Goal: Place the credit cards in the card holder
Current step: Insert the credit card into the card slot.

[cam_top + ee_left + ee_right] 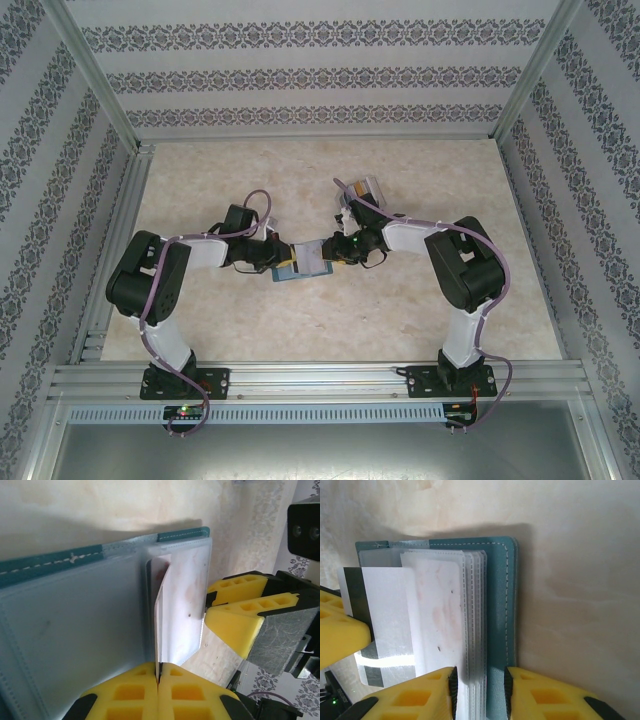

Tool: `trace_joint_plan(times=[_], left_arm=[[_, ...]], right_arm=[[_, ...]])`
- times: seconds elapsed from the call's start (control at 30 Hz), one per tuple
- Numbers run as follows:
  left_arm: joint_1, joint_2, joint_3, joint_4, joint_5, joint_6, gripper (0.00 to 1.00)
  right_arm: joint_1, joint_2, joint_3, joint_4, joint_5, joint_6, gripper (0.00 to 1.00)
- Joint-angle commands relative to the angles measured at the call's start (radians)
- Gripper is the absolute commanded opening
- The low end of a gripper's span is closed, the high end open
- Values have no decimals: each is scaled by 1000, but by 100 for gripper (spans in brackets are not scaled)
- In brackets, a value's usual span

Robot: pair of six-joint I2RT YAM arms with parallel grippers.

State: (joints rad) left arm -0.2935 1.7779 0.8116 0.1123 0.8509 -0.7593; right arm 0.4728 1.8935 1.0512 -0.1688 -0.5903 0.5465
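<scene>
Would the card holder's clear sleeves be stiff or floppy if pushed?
Probably floppy: the sleeves are thin stacked film, one bowing beside the card. Likely slippery, looking glossy, so the left hand pinching the card seems to help.

A: Cover of the card holder (500,605): teal, leather-like, matt, pale stitching at the edge. Its inner sleeves (445,615): clear soft plastic, cloudy, smudged.
B: Noted. The credit card (385,610) is smooth white plastic, slight sheen, dark stripe across it.
A: Fingers of the left gripper (158,672) and the right gripper (480,685): yellow plastic, matt, moulded pockets.
B: And the table (400,180): pale marbled top, smooth, low sheen. The frame rails (320,378) are bare ribbed aluminium; the walls (300,80) look papered, matt.
</scene>
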Motion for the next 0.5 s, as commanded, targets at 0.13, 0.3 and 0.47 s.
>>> trace_joint_plan(times=[0.13, 0.3, 0.47], left_arm=[[-9, 85, 16, 55, 4, -22, 0], [-26, 116, 38, 53, 0, -23, 2], [-51, 118, 74, -4, -30, -6, 10]], right_arm=[[-1, -7, 26, -19, 7, -18, 34], [3, 5, 33, -17, 4, -15, 34], [15, 17, 37, -14, 3, -11, 34]])
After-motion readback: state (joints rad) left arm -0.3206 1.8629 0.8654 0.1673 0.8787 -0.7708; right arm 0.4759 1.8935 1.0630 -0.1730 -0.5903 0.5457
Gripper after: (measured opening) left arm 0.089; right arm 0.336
